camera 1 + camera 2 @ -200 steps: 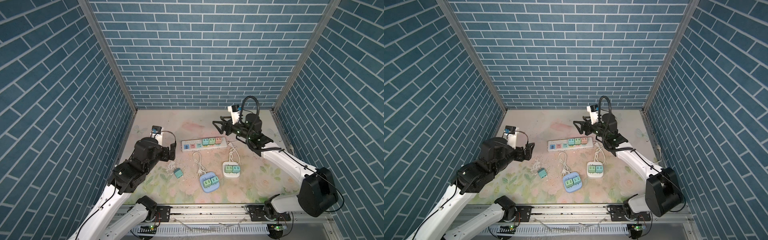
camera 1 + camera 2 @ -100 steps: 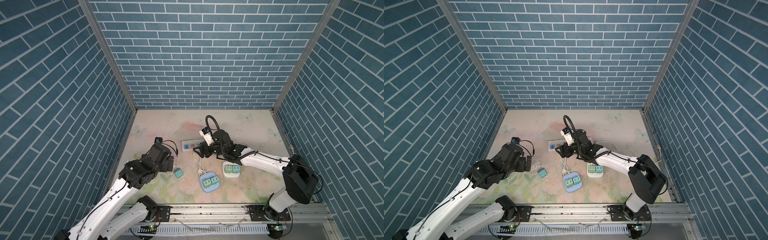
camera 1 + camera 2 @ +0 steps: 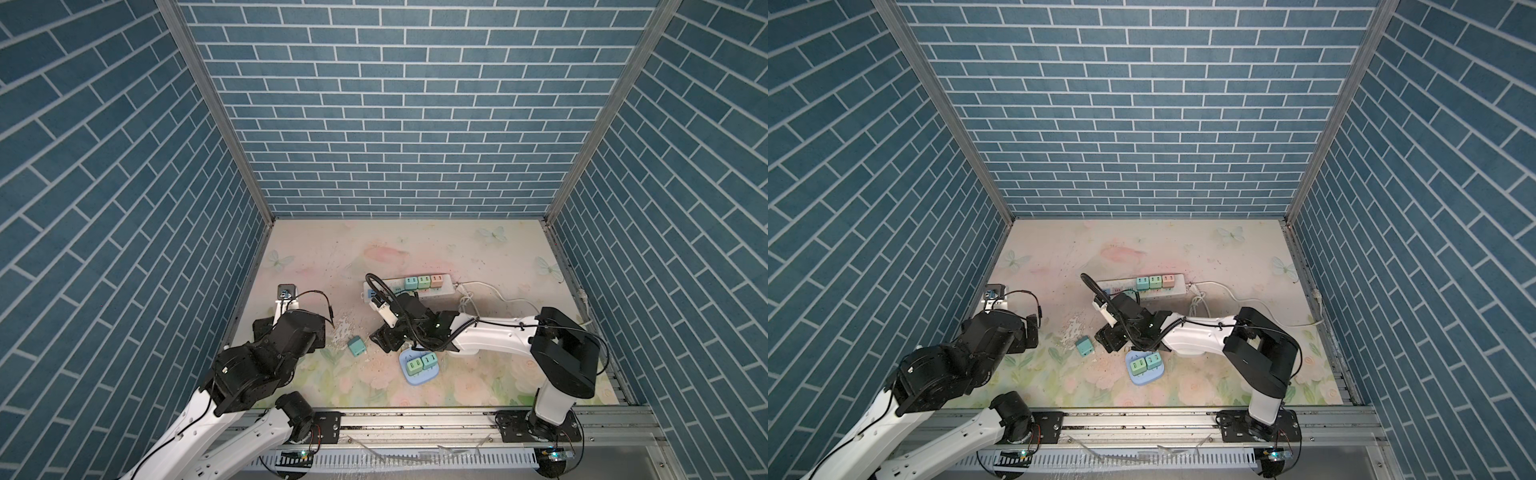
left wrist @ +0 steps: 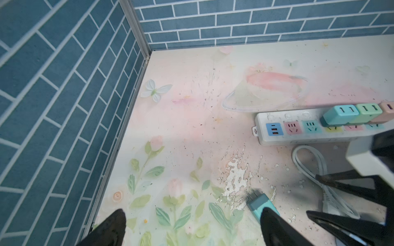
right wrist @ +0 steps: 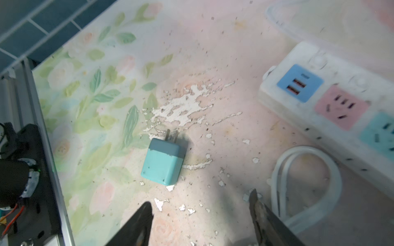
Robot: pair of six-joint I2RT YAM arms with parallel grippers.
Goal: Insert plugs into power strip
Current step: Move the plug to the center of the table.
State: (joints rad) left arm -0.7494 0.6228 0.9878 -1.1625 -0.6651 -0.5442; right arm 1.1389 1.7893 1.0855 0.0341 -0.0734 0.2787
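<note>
- A loose teal plug (image 5: 163,163) lies on its side on the floral table mat (image 3: 374,257), its two metal prongs (image 5: 171,135) pointing at a patch where the print has flaked off (image 5: 183,106).
- The right gripper (image 5: 201,204) hangs low just to the right of that plug. Its jaws are spread with nothing between them, and the fingertips stop short of the plug's body.
- The left gripper (image 4: 193,215) is near the same plug from the opposite side. Its jaws are spread wide and empty, and in the left wrist view one fingertip (image 4: 270,215) overlaps the plug's edge.
- The white power strip (image 3: 415,291) lies beyond the right arm, nearer the back wall.
- Three plugs stand side by side in the strip: teal (image 3: 411,283), green (image 3: 424,282) and pinkish-tan (image 3: 436,281).
- The coloured sockets at the strip's USB end (image 5: 299,83) are unoccupied.
- One green and one teal plug sit in a round blue adapter base (image 3: 415,380) closer to the front rail.
- A looped white cord (image 5: 307,185) lies between the strip and the right gripper.
</note>
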